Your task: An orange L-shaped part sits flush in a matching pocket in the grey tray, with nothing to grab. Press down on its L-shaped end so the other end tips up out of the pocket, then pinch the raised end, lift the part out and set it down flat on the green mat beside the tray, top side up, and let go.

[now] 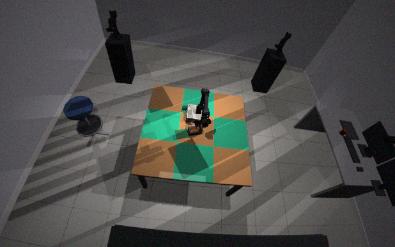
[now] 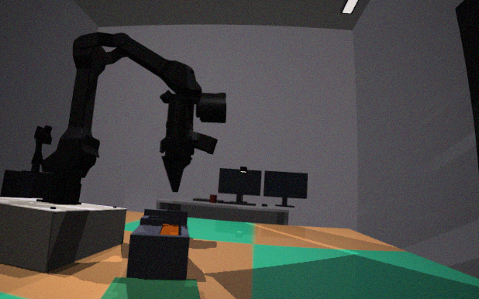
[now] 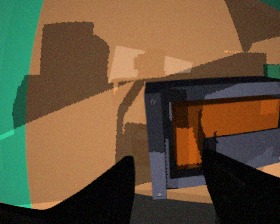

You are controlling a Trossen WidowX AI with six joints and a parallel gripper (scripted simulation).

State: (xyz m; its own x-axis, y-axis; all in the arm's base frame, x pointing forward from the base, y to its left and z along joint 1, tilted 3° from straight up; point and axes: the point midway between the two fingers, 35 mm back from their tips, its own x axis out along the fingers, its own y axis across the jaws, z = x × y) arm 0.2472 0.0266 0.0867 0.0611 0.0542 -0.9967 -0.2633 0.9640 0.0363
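The grey tray (image 2: 157, 249) (image 3: 159, 137) stands on the table in front of the arm's base. The orange L-shaped part (image 1: 195, 130) (image 2: 171, 229) (image 3: 239, 117) lies flush in its pocket. My gripper (image 1: 206, 123) (image 2: 174, 188) (image 3: 168, 160) points down and hangs well above the tray, over its far end. Its fingers stand partly apart with nothing between them. In the wrist view the right finger covers part of the orange part. A green patch (image 1: 160, 127) (image 3: 10, 96) of the table top lies to the tray's side.
The arm stands on a pale box (image 1: 192, 114) (image 2: 32, 228) just behind the tray. The table top (image 1: 231, 166) is a check of orange and green squares. A blue stool (image 1: 78, 107), two dark pedestals and a desk with monitors (image 2: 262, 183) stand off the table.
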